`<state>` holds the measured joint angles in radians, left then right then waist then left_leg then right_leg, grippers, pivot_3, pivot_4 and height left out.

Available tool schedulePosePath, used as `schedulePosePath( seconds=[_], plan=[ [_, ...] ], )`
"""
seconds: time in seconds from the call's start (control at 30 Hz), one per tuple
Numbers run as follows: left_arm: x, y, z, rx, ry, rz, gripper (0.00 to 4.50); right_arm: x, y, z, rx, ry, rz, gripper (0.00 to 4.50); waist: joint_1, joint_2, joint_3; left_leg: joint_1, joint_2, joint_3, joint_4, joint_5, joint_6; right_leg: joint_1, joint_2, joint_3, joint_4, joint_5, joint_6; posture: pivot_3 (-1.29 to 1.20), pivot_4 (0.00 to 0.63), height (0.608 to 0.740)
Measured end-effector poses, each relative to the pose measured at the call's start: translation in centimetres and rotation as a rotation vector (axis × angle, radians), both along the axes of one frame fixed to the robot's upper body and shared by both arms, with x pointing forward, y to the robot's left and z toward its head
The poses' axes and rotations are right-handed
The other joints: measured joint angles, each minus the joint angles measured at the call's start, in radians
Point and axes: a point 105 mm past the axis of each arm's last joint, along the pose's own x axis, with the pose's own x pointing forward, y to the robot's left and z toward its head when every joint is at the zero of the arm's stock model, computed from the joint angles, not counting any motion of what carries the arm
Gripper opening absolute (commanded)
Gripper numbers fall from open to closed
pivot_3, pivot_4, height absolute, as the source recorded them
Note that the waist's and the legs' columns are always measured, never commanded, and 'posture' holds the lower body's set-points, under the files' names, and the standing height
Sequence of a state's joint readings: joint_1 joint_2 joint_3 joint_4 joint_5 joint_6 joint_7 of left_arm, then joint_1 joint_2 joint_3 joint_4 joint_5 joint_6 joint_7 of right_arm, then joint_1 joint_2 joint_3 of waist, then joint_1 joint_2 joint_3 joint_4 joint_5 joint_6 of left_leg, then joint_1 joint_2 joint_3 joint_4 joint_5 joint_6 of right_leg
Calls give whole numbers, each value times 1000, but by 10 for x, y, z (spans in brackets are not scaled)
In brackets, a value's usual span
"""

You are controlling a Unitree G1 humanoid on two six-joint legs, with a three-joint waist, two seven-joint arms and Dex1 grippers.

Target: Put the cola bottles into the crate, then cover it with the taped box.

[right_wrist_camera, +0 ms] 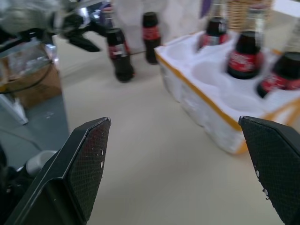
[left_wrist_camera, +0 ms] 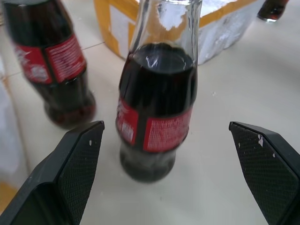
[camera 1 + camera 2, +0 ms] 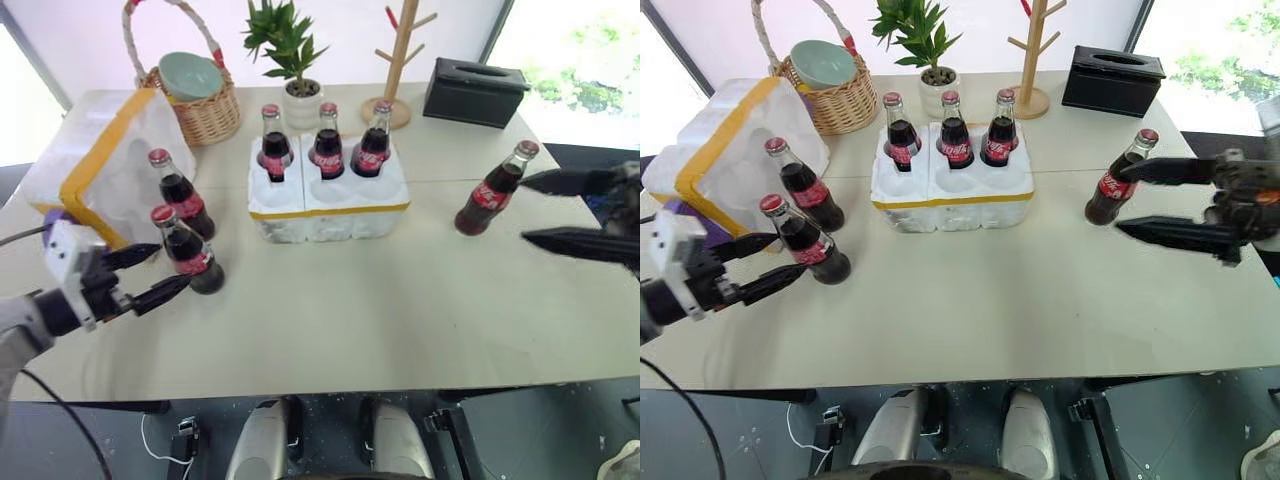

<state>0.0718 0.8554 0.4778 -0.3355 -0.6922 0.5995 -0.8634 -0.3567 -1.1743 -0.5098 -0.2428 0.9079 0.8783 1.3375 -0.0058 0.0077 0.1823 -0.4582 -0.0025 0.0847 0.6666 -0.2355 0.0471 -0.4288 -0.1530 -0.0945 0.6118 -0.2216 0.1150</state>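
Currently both grippers spread: left gripper (image 3: pixel 165 271) just beside near-left cola bottle (image 3: pixel 187 251); right gripper (image 3: pixel 1132 200) beside right-hand bottle (image 3: pixel 1117 178).

The neck and cap of the nearest cola bottle (image 2: pixel 157 108) are cut off by the upper edge of the left wrist view. A second bottle (image 2: pixel 49 61) is cropped likewise. The crate (image 1: pixel 220 110) is blurred in the right wrist view and cut by the right edge.
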Motion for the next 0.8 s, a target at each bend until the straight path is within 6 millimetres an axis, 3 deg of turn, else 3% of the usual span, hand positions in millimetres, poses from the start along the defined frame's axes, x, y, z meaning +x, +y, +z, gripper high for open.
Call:
schedulePosePath(
  seconds=[0.23, 0.5, 0.6, 0.63, 0.8],
  plan=[
    [13, -4, -9, -7, -10, 2, 4465, -12, 30, -5, 27, 37, 110, 4500, 0, -1, 0, -1, 0, 1, 0, 0, 0, 1, 0, 0, 1, 1, 1, 0, 150, 736],
    [34, -19, -22, -36, -33, -14, 4465, -5, 43, -10, 78, 56, 116, 4500, 20, -2, 0, -1, 0, 1, 1, 1, 0, 1, 0, 0, 1, 2, 1, 0, 150, 736],
    [35, -19, -24, -38, -37, -18, 3023, -3, 47, -14, 71, 65, 115, 4500, 19, -2, 0, -1, 0, 1, 1, 2, 2, 1, 0, 0, 1, 3, 3, 0, 150, 736],
    [35, -19, -24, -40, -36, -20, 2748, -3, 48, -14, 68, 60, 114, 4500, 18, -2, 0, -1, 0, 1, 1, 2, 2, 1, 0, 0, 1, 3, 3, 0, 150, 736],
    [33, -22, -21, -50, -1, -48, 2799, 0, 48, -12, 64, 42, 96, 4500, 19, -3, 1, -1, 0, 1, 1, 1, 2, 1, 0, 0, 1, 3, 2, 0, 150, 736]
  ],
)
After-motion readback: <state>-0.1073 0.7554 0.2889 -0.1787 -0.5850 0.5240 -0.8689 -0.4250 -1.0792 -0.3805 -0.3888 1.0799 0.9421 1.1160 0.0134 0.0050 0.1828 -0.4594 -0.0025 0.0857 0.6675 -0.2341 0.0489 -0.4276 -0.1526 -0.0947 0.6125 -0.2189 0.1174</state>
